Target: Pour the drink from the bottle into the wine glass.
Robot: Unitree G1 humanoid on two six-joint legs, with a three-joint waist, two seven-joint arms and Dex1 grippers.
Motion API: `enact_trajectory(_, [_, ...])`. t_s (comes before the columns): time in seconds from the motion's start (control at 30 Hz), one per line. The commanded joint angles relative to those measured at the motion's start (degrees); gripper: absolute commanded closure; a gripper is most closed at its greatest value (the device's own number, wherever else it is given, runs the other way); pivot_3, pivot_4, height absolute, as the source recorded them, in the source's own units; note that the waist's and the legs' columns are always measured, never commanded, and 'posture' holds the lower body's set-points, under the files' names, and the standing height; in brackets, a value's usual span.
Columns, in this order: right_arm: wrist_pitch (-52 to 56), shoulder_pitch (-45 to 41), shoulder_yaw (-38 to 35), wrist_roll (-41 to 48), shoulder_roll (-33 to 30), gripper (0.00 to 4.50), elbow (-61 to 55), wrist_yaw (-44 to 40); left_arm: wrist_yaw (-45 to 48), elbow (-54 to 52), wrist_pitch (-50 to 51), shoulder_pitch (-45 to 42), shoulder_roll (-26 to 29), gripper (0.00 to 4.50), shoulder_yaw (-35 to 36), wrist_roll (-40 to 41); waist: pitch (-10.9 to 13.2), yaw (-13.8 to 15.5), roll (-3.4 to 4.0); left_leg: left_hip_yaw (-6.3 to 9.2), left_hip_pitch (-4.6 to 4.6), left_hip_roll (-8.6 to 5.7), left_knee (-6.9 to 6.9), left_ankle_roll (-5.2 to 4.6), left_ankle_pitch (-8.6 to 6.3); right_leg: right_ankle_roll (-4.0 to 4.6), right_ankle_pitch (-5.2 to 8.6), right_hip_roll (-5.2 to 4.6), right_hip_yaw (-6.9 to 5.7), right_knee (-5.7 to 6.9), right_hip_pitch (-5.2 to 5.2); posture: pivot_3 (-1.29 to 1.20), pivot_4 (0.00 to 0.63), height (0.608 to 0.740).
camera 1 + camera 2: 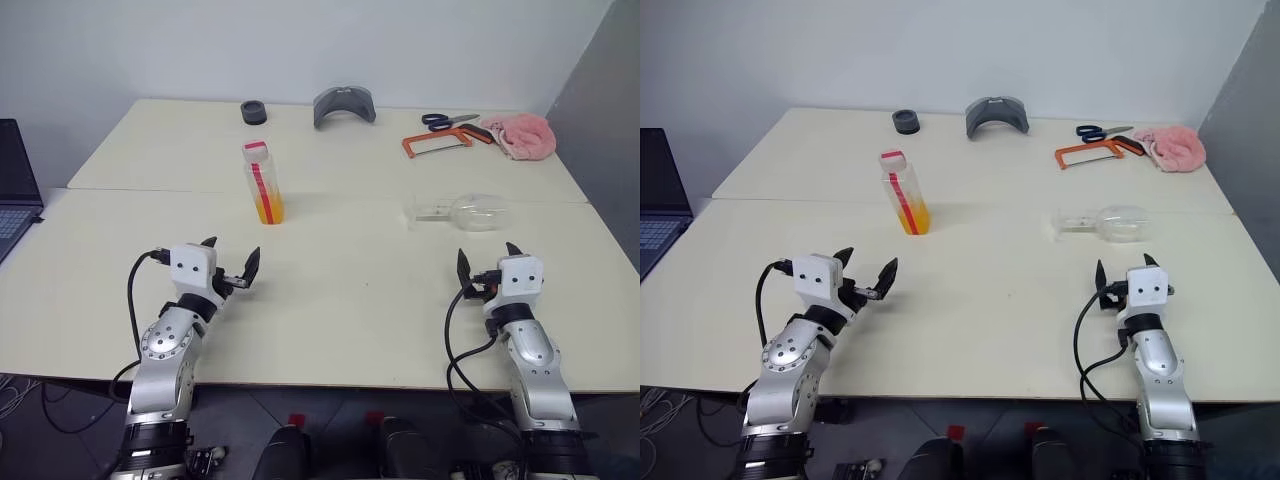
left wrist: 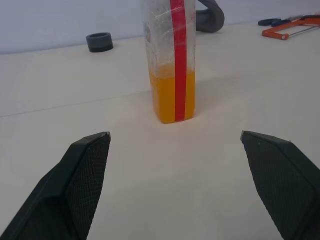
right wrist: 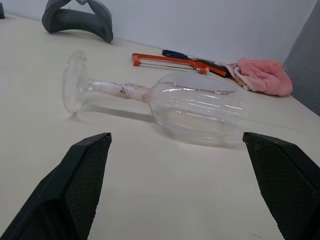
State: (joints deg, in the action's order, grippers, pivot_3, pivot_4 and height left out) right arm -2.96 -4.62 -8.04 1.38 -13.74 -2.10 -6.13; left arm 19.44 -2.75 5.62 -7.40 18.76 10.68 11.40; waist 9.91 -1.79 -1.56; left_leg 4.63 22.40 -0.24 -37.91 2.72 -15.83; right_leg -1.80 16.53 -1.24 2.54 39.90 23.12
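The bottle (image 1: 263, 182) is seen standing upright on the surface (image 1: 340, 290), capped in red and white, with the drink (image 2: 173, 96) filling only its lower part. It is placed ahead of the left tool (image 1: 232, 264), whose fingers are spread wide apart and clamped on nothing. The wine glass (image 3: 165, 104) is found lying on its side ahead of the right tool (image 1: 489, 267), its foot turned toward the bottle and its bowl away from it; that tool's fingers are likewise held wide apart and empty. Both tools are kept low over the near part of the surface, well short of their targets. Pouring is judged impossible until the glass is stood up and the cap is taken off, so neither step can safely be skipped. The rounded bowl could be set rolling by a glancing touch. A pinch on the thin stem is thought risky, since slipping or snapping could follow. The light bottle might be tipped if it is struck by one finger before the other. At the far edge, scissors (image 1: 448, 121), an orange hacksaw (image 1: 436, 145) and a pink cloth (image 1: 521, 134) are left well clear.
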Motion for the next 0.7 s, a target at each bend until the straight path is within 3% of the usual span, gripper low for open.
enact_trajectory(0.03, [-0.43,-0.55,-0.91,0.25,-0.47,0.00,-1.12,0.06,-0.05,-2.08,-2.41,-0.49,0.21,0.02,0.32,-0.16,0.00,0.00,0.00,0.00,0.00,0.00,0.00,0.00,0.00,0.00,0.00,0.00,0.00,0.00,0.00,0.00,0.150,0.740])
enact_trajectory(0.7, [-0.56,-0.84,-0.54,0.19,-0.54,0.00,-0.85,-0.41,1.06,-1.59,-4.90,-1.06,-0.18,0.02,1.28,2.45,0.00,0.01,0.00,-0.01,0.00,0.00,0.00,0.00,0.00,0.00,0.00,0.01,-0.01,0.00,0.00,0.00,0.150,0.740])
